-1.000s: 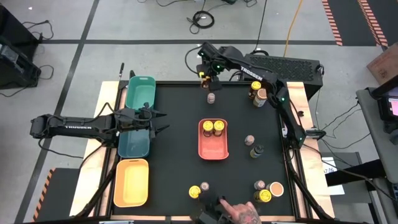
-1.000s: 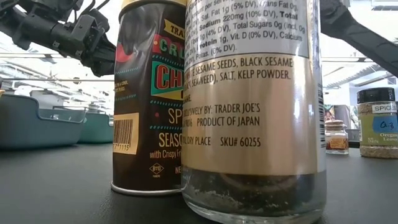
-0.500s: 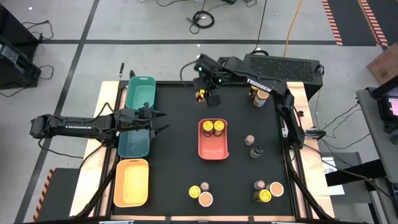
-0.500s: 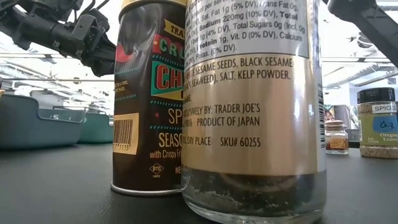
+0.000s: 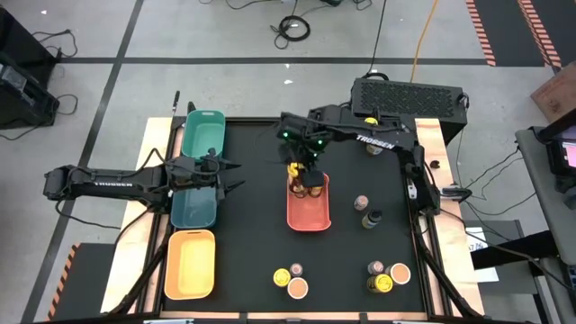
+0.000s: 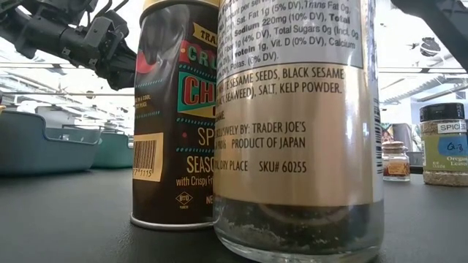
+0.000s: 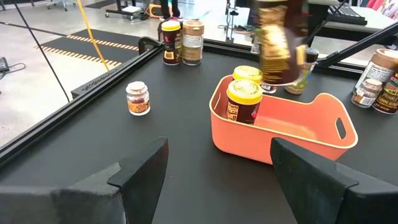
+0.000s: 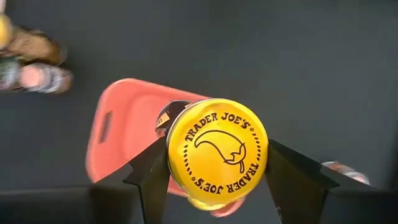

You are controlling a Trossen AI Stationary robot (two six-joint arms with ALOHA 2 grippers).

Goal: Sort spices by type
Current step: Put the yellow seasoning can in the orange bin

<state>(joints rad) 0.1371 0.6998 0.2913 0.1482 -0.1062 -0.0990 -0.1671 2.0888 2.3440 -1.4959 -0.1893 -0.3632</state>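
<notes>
1. Right gripper (image 8: 214, 163) has its jaws clamped on a round dark spice tin with a bright yellow lid (image 8: 217, 147), hanging right over the far end of the coral plastic tray (image 5: 309, 209) mid-worktop.
2. Two matching yellow-lidded tins (image 7: 244, 101) already sit in that tray, so this looks like the drop-off step.
3. Next up, I'd guess: lower it beside them, then let go.
4. Left gripper (image 7: 217, 168) waits over the teal plastic tray (image 5: 193, 205) by the left edge, jaws spread and holding nothing.

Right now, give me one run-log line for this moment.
right gripper: shut on yellow-lidded tin, above coral tray | tray: two yellow-lidded tins inside | left gripper: open, waiting over teal tray
</notes>
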